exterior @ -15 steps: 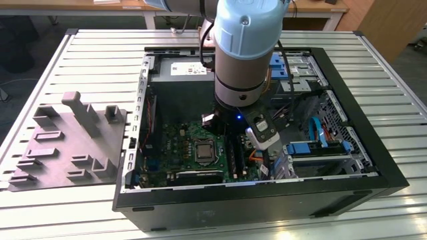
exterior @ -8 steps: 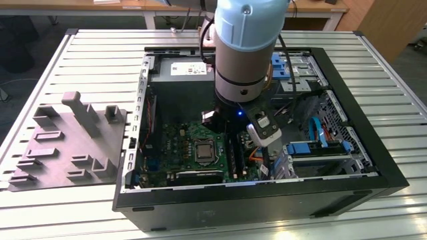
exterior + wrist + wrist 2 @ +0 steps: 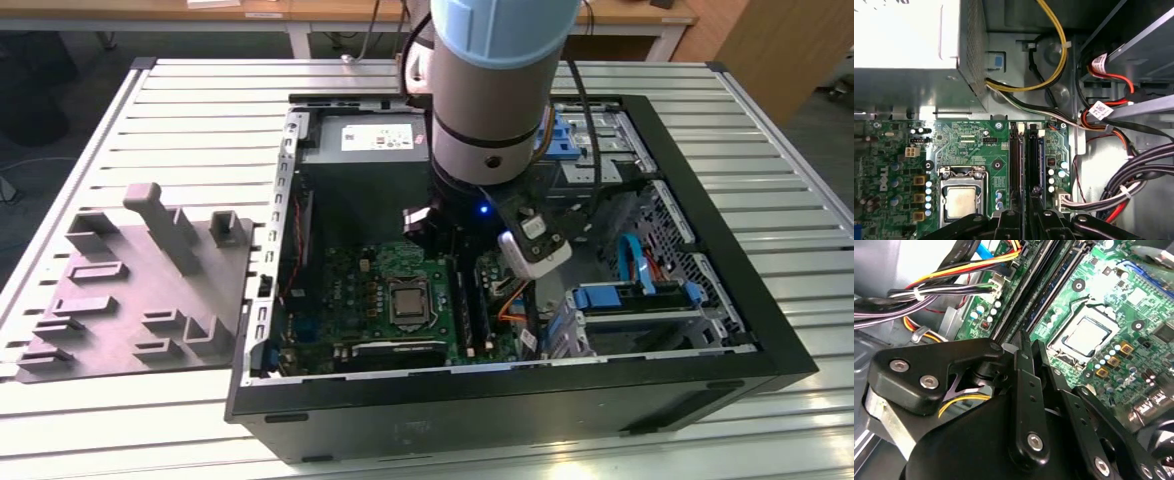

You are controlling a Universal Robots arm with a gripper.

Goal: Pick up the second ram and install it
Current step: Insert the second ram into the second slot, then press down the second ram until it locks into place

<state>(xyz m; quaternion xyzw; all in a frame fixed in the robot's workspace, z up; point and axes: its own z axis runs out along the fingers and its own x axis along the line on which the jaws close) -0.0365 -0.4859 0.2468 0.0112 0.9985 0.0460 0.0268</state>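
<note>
Tool state: the gripper [image 3: 1026, 218] is seen with its two black fingers [image 3: 1022, 371] drawn close together, a thin gap left between them; a dark strip runs into that gap, so the second ram is judged to be pinched, though the contact itself is hidden
Second ram: the second ram [image 3: 1033, 165] is seen edge-on directly under the gripper, extending away from the fingertips along the memory slot; in the second wrist view its dark blue-green face [image 3: 1061, 277] is seen running away from the fingertips
Seating: the strip is judged to be standing in the slot rather than above it; whether it is fully latched cannot be told
Neighbouring slot: a second black slot rail [image 3: 1015, 160] lies just beside the held strip, parallel to it, on the side away from the processor socket [image 3: 961, 200]
Doing the step well: the strip should be kept upright and parallel to the rail, pressure should be applied straight down and evenly along its length, and the notch should be matched before force is added
Hazards: the yellow and black cable bundle [image 3: 1054, 65] hangs beyond the far end of the slot and should be left undisturbed
Surroundings: the motherboard [image 3: 969, 135] lies below the tool inside the open computer case [image 3: 534, 400]; the grey moulded tray [image 3: 134, 290] sits well apart from the tool, outside the case
</note>
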